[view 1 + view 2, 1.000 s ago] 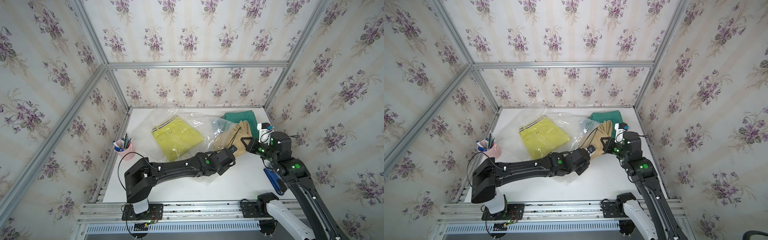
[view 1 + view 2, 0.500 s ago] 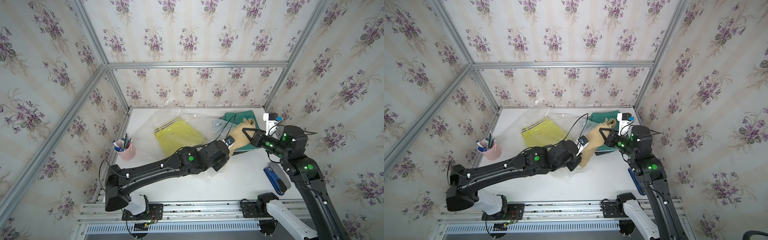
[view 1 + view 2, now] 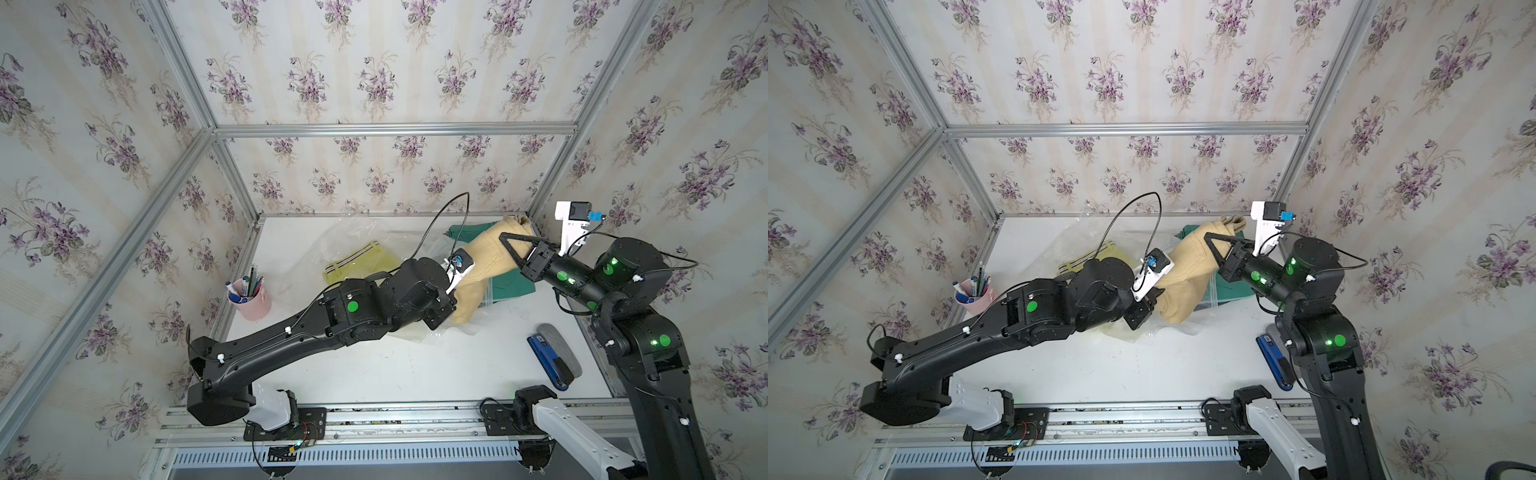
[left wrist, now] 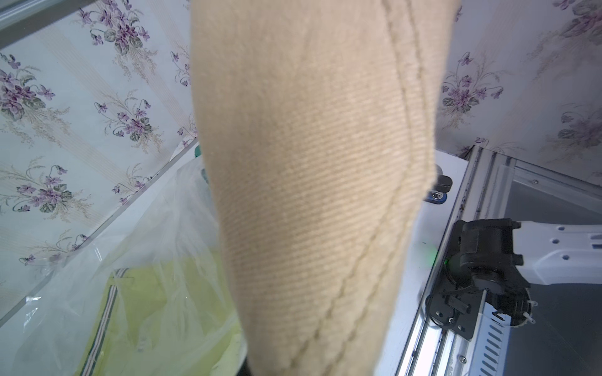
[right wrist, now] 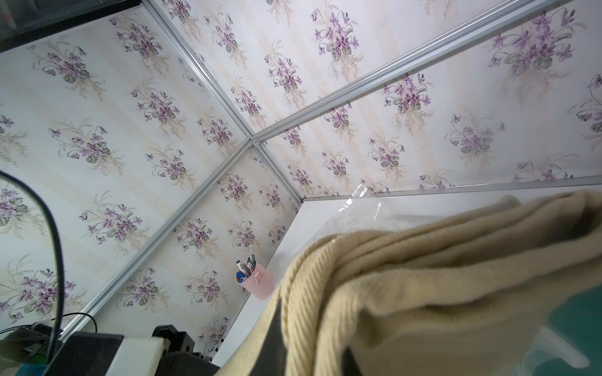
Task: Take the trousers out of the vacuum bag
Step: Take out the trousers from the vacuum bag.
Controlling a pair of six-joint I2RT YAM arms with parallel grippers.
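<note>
1. Khaki trousers (image 3: 484,266) hung clear of the table (image 3: 395,374) right of centre in both top views, outside the vacuum bag (image 3: 374,232). Their twill cloth filled the middle of the left wrist view.
2. The right gripper (image 3: 505,237) was clamped on the upper end of the khaki trousers, at the upper right of a top view, with its fingers closed into the cloth.
3. The left gripper (image 3: 1144,309) sat against the lower end of the same garment, near frame centre. Its jaws were closed on the trousers.
4. The vacuum bag lay crumpled across the upper middle of the table. It contained the yellow trousers (image 3: 361,266), whose striped waistband showed through the plastic.
5. Flat on the table at the upper right lay the teal trousers (image 3: 513,286), behind the khaki pair. A clear plastic edge crossed their near corner.
6. A pink cup (image 3: 253,301) at the left edge of the table held pens (image 3: 249,282) standing upright.
7. A blue tool (image 3: 548,361) lay at the lower right of the table, and any lettering on it was too small to read.
</note>
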